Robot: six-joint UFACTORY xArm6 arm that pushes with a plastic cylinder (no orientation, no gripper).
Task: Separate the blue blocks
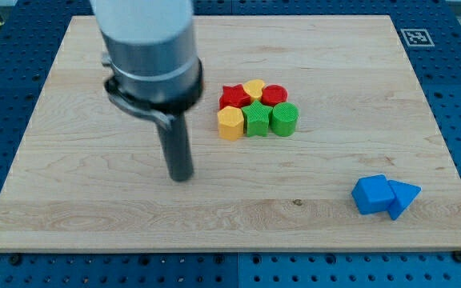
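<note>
Nearest us, the 2 blue blocks [384, 197] touch on the bench [70, 200]. Our tool, my tip [182, 178], grips nothing, well left; we should wedge between them.

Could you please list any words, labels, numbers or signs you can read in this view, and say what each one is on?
No readable words or numbers anywhere.
Square black-and-white marker: on the blue table just right of the wooden board's top right corner in the view; a coded pattern, not text.
Blue blocks, the red, yellow and green cluster, and my tip: unmarked.

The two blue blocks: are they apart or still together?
Together: the blue cube and blue triangle touch, with no board between them. My tip is far left.
</note>
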